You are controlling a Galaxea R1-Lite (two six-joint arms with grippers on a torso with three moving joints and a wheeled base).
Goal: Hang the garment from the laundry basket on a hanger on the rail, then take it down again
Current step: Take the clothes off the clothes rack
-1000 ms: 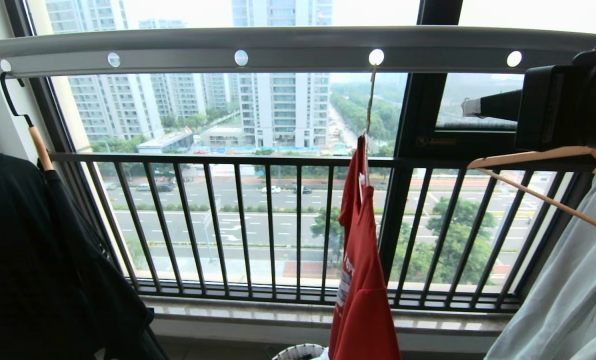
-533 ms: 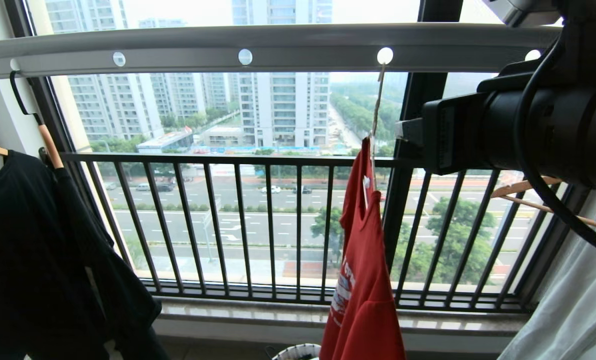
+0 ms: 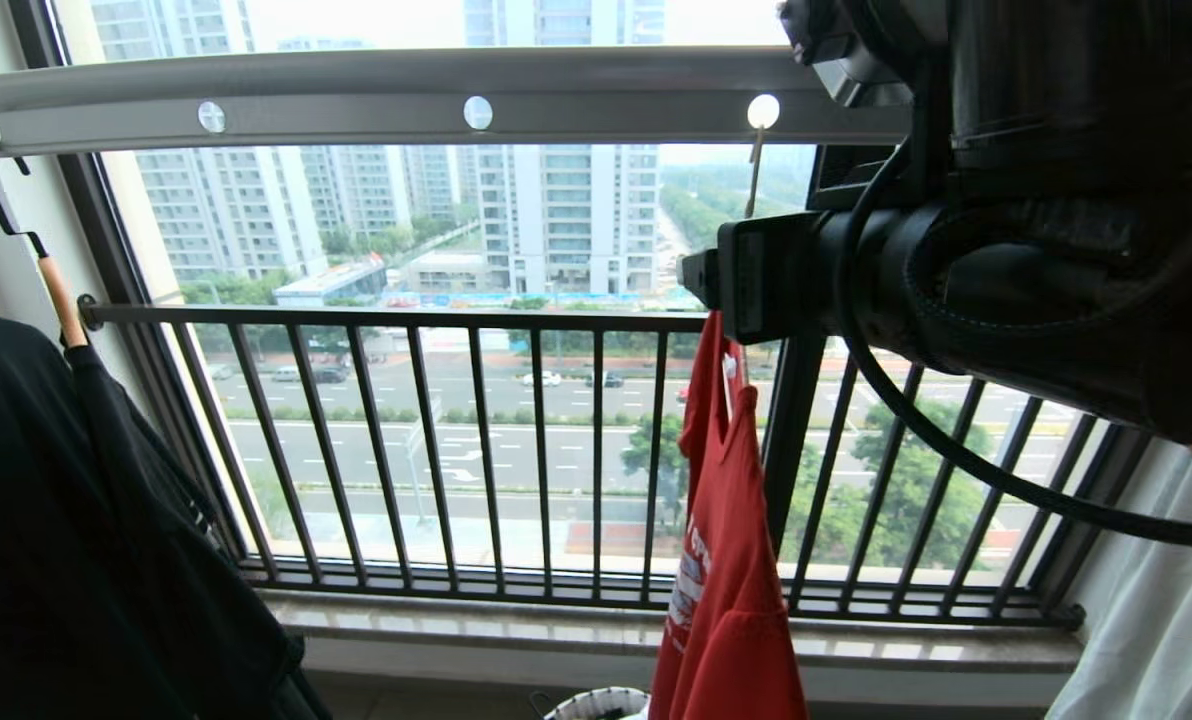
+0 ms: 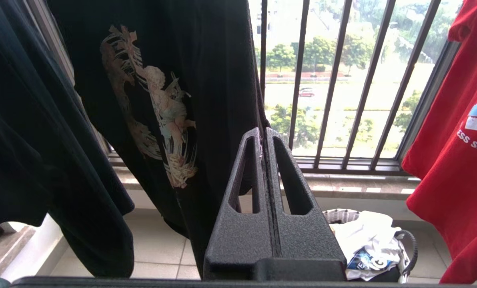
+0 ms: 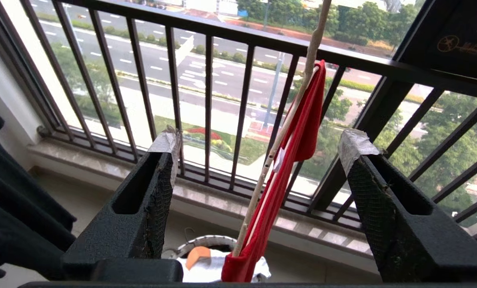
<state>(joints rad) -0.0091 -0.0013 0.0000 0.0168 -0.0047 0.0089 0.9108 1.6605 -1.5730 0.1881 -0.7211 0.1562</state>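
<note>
R gripper (image 5: 258, 148) jaws wide, empty, near hanger (image 5: 286, 124) w/ red garment (image 3: 726, 560) on rail (image 3: 356, 95); L gripper (image 4: 265, 140) closed, empty.

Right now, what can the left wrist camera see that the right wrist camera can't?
Only the left wrist view shows the black T-shirt with a pale angel print and the shut left gripper. Only the right wrist view shows the thin whitish hanger inside the shirt and the open right gripper, with the hanger between its fingers but untouched. Both show the red T-shirt, the round white-rimmed laundry basket and the dark window bars.
</note>
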